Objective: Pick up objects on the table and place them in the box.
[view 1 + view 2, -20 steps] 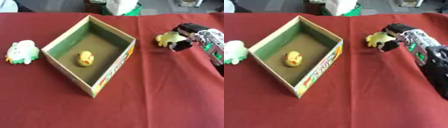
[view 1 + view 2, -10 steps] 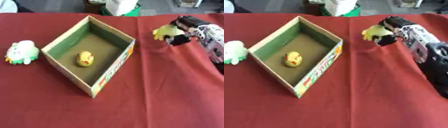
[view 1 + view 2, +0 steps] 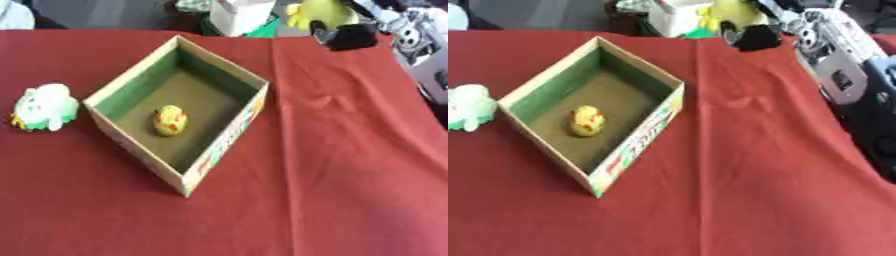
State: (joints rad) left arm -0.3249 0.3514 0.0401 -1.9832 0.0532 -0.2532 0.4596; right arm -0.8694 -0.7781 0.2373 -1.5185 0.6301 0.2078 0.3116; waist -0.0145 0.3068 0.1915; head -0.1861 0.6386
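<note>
Overhead, a dark red cloth [image 3: 332, 165] covers the whole table, smooth apart from a small wrinkle right of the box and a straight fold line running from the far edge toward the near side. An open box [image 3: 226, 145] sits turned like a diamond left of centre, its inner walls green, its floor brown, and its near right outer wall printed in bright colours. A small yellow toy [image 3: 170, 120] with red marks lies on the box floor. Left of the box, apart from it, a white and green plush [image 3: 44, 106] rests on the cloth.

At the far right the right hand [image 3: 352, 34] is raised above the far edge of the table, its black fingers curled round a yellow toy [image 3: 320, 12], which hangs clear of the cloth and beyond the box's far corner. The silver and black arm [image 3: 837, 60] runs back along the right side. The left hand shows in neither view.

Beyond the table the room is dim and blurred: a grey floor, a white and green object [image 3: 241, 17] just past the far edge, and dark shapes beside it.
</note>
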